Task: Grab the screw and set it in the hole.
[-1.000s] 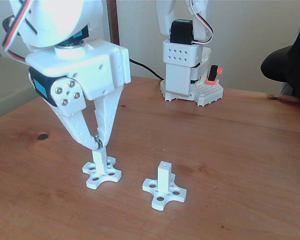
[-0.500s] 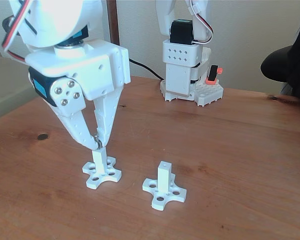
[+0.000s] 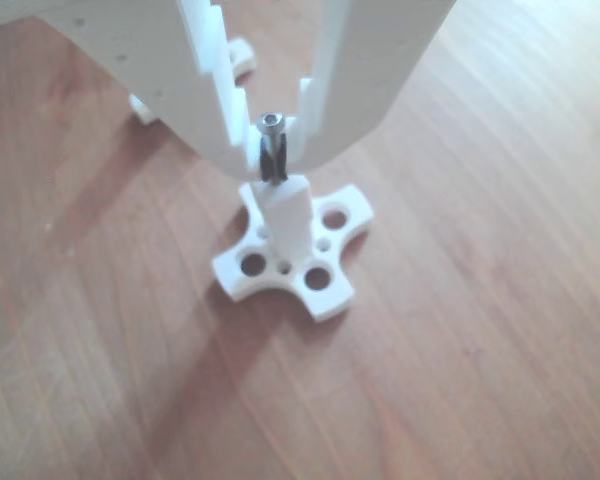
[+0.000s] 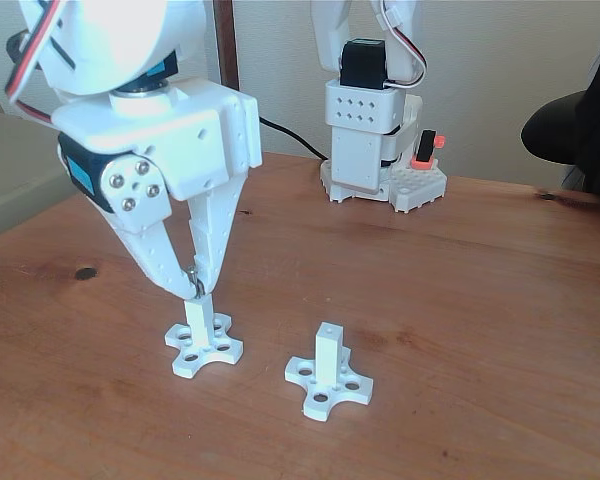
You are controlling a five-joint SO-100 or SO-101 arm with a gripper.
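Note:
My white gripper [image 4: 193,286] is shut on the screw [image 3: 271,150], a thin silver one with a round socket head, held upright between the fingertips. The screw's lower end sits right at the top face of a white post [image 3: 288,215] with a cross-shaped base [image 3: 330,290]. The hole in that post's top is hidden under the screw and fingertips. In the fixed view this post [image 4: 197,322] stands left of centre, directly below the gripper. A second white post [image 4: 327,355] stands to its right, with a small hole [image 4: 328,327] showing in its top face.
The arm's white base [image 4: 365,150] with a red-orange part stands at the back of the wooden table [image 4: 480,330]. A dark object [image 4: 570,125] sits at the right edge. A dark knot [image 4: 85,272] marks the wood on the left.

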